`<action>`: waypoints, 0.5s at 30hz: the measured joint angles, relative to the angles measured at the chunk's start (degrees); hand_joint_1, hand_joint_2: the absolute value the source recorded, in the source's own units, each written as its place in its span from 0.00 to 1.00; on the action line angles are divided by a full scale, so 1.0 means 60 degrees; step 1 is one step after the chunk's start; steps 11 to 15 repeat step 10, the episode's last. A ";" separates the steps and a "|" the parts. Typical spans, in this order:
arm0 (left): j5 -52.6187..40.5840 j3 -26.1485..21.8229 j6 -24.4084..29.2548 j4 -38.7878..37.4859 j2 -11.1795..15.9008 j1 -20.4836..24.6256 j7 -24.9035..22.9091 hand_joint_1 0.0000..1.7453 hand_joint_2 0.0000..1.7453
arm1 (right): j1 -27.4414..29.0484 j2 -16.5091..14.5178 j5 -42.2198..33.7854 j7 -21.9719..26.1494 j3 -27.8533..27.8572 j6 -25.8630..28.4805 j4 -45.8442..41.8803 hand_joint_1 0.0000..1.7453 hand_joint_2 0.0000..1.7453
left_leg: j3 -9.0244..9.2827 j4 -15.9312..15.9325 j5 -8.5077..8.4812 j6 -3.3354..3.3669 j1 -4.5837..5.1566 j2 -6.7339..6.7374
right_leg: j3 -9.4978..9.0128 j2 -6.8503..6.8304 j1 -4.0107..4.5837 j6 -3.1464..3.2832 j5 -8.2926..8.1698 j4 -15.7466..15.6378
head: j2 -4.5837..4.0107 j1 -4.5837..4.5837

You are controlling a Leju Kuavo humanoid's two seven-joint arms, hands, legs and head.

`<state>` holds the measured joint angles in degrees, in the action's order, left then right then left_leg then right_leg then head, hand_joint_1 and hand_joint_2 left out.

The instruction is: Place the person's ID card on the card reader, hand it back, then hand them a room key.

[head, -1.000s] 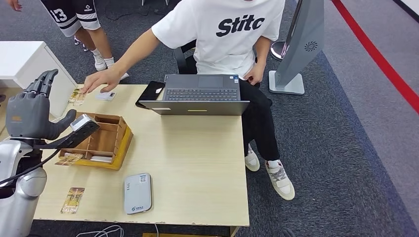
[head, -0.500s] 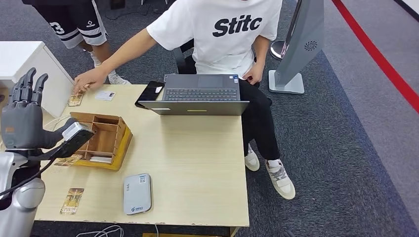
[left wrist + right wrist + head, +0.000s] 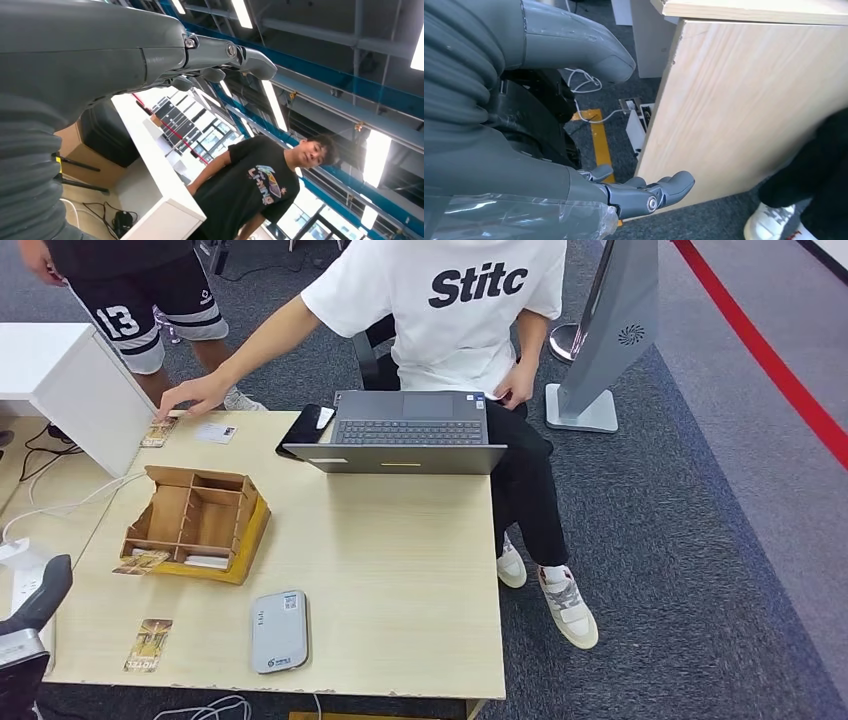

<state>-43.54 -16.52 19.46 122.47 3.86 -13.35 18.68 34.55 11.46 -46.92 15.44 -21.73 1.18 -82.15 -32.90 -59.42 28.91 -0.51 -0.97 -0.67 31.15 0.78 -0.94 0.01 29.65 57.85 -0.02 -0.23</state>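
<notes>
The ID card lies flat on the table at the far edge, not on the card reader, which sits well apart at 5 o'clock from it. At 9 o'clock a person's hand touches a brownish card; a hotel key card lies at 9 o'clock of the reader. This fits either a card awaiting reading or one already returned. The left hand holds nothing, its fingers stretched out, raised clear of the table. The right hand hangs beside the table, fingers extended and empty. Both are far from the card.
</notes>
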 joint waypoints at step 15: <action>0.4328 -0.2538 0.2788 0.0414 -0.2519 -0.2148 0.0095 1.00 1.00 | 0.1068 -0.3050 0.1386 -0.2848 0.3347 0.0513 -0.1290 1.00 1.00 | 0.0071 0.0002 0.0069 -0.0007 0.0006 0.0057 | -0.0033 0.0067 -0.0010 0.0008 0.0055 0.0002 | 0.0000 -0.0031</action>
